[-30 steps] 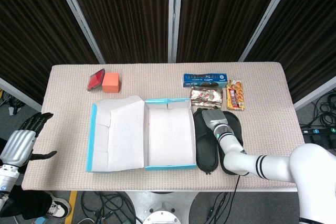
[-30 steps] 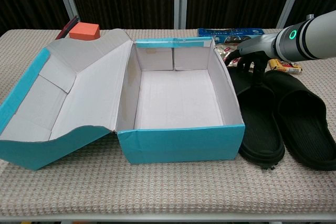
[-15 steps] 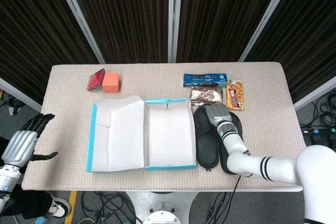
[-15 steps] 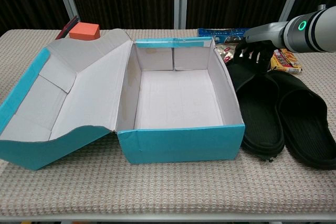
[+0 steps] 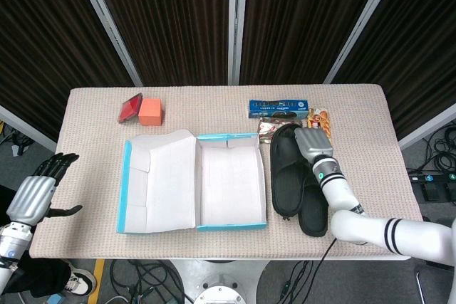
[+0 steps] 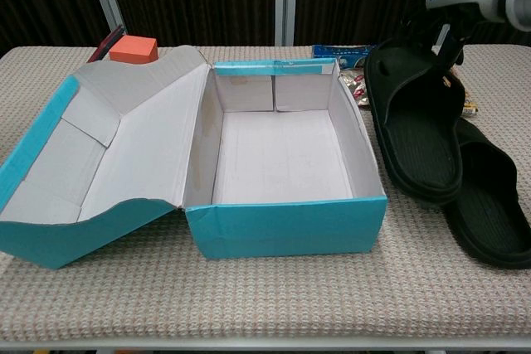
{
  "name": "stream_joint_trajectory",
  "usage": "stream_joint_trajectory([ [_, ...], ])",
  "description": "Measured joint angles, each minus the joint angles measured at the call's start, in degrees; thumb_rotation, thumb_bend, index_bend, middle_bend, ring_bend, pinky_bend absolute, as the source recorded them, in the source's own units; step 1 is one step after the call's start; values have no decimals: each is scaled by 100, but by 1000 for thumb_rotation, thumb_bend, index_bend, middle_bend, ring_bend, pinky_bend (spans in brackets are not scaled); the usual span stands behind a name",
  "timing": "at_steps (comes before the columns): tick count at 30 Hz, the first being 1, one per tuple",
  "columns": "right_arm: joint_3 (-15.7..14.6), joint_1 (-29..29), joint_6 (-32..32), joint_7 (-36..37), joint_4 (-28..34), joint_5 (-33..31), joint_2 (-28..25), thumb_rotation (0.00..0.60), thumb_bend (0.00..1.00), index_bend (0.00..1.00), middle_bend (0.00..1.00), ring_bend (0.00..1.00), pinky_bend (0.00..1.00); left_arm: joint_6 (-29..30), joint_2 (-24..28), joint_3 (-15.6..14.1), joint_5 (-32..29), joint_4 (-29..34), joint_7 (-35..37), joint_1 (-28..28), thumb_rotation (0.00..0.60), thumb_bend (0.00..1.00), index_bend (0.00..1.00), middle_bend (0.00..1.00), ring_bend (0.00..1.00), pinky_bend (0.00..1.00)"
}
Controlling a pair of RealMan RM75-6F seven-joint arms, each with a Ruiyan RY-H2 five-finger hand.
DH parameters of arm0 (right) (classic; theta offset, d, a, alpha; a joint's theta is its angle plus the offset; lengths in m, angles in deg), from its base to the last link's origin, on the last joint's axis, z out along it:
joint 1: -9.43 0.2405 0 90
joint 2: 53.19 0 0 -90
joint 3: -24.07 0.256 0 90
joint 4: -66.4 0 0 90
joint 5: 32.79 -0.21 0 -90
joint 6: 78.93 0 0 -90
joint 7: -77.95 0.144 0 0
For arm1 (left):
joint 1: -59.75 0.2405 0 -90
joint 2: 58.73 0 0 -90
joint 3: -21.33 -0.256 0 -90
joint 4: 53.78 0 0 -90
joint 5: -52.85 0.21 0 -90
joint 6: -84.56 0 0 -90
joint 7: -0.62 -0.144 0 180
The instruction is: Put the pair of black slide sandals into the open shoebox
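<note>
The open teal shoebox [image 5: 228, 179] [image 6: 282, 155] lies mid-table, its lid [image 5: 160, 183] folded out to the left. My right hand [image 5: 313, 144] [image 6: 448, 14] grips the back end of one black slide sandal [image 5: 287, 174] [image 6: 415, 126] and holds it off the table, tilted, just right of the box. This sandal partly overlaps the other black sandal [image 5: 315, 211] [image 6: 491, 209], which lies flat on the cloth. Off the table's left edge, my left hand [image 5: 33, 196] hangs with fingers spread and nothing in it.
An orange block [image 5: 150, 110] [image 6: 133, 49] and a red item [image 5: 131, 107] sit at the back left. A blue snack packet [image 5: 279, 109], a silver packet [image 5: 265, 127] and a yellow-red snack pack [image 5: 322, 120] lie behind the sandals.
My right hand took hold of the sandal nearer the box and raised it off the table, back and to the right. The other sandal and my left hand stayed put.
</note>
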Motion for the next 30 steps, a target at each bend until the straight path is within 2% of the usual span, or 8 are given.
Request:
stream_joint_trajectory([
  [9,491,-698,-575,843,1102,1303,-1262,600,230,506,477,380,568,59,2,7,60,139,-169,-13,600,0,80,81,0,117],
  [15,828,-1156,-787,1773,1444,2136,-1473,600,232,529,499,396,581,230,-33,55,83,150,-262,24,600,0,80,81,0,117],
  [19,975,-1354,-820,2507,1323,2557,-1110,600,228,533,502,399,584,254,-23,76,23,182,-364,45,600,0,80,81,0,117],
  [23,1100,-1467,-653,3409,882,2805,-400,600,228,533,502,397,584,282,5,72,13,192,-397,71,600,0,80,81,0,116],
  [26,1215,-1519,-429,4248,404,3085,155,600,230,533,501,397,583,309,15,73,2,164,-356,93,600,0,80,81,0,116],
  [30,1353,-1549,-145,5463,-411,3835,933,600,198,533,502,399,583,353,26,76,-13,104,-287,128,600,0,80,81,0,116],
])
